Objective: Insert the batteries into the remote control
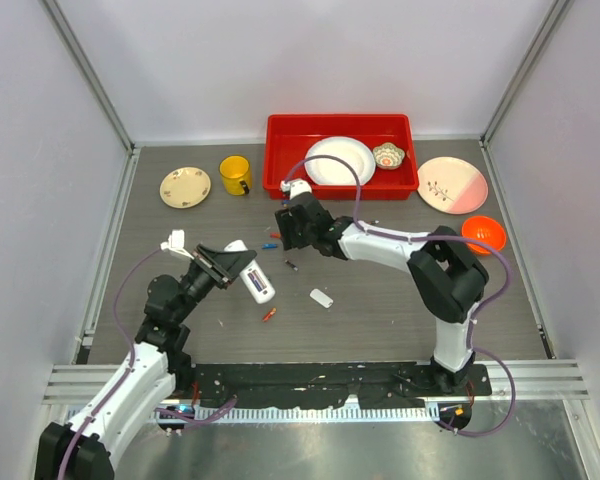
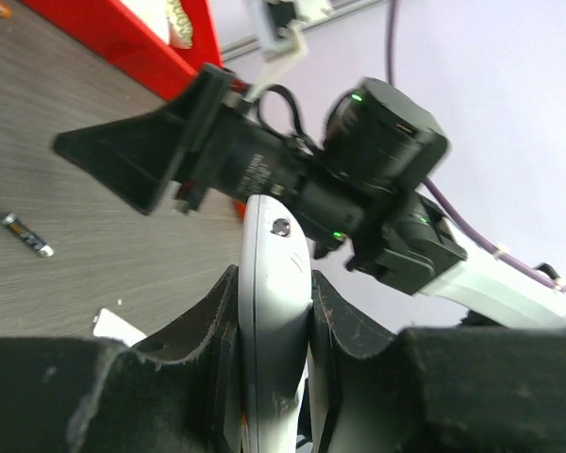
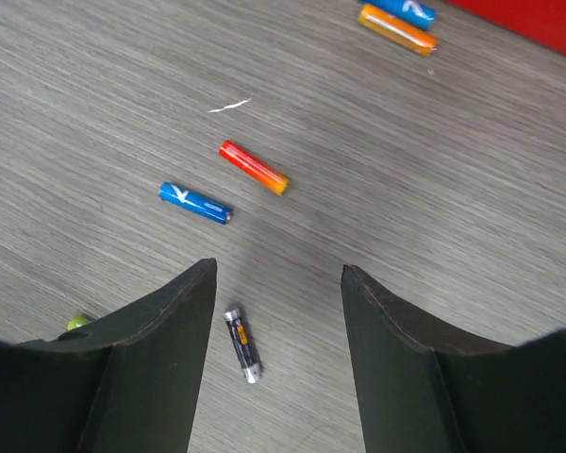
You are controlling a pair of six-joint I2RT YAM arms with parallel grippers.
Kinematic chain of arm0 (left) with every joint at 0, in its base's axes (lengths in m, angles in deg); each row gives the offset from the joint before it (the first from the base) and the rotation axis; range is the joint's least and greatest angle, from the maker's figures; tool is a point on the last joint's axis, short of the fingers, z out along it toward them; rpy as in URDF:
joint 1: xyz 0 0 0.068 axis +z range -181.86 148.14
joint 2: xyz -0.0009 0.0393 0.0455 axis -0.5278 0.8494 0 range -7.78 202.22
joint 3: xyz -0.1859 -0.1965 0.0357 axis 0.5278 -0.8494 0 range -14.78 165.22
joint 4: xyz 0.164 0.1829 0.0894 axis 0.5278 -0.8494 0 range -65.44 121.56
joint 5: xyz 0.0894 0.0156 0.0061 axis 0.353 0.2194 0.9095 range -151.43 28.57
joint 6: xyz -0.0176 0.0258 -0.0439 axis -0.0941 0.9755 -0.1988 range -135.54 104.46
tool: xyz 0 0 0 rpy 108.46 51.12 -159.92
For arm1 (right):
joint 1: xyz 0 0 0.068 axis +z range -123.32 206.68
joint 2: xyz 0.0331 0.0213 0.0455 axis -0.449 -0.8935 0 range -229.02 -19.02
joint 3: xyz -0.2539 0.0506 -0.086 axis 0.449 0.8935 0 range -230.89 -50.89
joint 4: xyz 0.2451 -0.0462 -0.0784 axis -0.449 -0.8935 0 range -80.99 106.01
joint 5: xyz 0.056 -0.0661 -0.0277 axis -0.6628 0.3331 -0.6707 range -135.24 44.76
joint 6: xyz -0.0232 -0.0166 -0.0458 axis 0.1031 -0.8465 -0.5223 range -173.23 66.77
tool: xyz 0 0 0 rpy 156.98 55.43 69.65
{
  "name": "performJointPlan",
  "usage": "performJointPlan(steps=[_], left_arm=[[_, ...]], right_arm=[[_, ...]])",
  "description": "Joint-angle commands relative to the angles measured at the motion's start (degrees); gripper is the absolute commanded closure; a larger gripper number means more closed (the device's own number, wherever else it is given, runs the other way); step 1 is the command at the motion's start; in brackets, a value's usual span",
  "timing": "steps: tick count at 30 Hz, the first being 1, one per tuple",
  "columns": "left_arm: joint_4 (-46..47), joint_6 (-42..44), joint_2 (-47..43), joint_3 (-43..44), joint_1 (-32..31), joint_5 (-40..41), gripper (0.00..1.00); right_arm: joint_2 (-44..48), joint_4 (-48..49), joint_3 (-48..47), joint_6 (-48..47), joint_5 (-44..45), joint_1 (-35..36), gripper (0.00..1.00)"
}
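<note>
The white remote control is clamped edge-on between my left gripper's fingers and held above the table at centre left. My right gripper hangs open over the table, near the red bin. A black battery lies on the table just inside its left finger. Beyond it lie a blue battery and a red-orange one. Two more batteries lie farther off. A red battery and the small white back cover lie near the table's middle.
At the back stands a red bin holding a white plate and a small bowl. A yellow mug and a cream plate sit to its left. To its right are a pink-white plate and an orange bowl.
</note>
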Motion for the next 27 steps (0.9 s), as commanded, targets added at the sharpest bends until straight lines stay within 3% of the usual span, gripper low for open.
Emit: performJointPlan(steps=[1,9,18,27], left_arm=[[4.55,-1.79,-1.46,1.0,0.4,-1.52,1.0],[4.71,-0.73,-2.51,-0.14,0.22,-2.22,1.0],[5.59,-0.29,-2.51,-0.05,-0.39,-3.19,1.0],[5.68,-0.12,-2.16,-0.32,-0.48,-2.4,1.0]], right_arm=[[-2.94,-5.49,-5.77,-3.33,-2.28,0.37,0.42],[-0.49,-2.35,4.15,-2.1,-3.77,2.3,0.45],[-0.22,1.09,7.68,-1.22,-1.76,4.41,0.45],[7.94,6.07,12.06,-0.87,-2.72,6.69,0.44]])
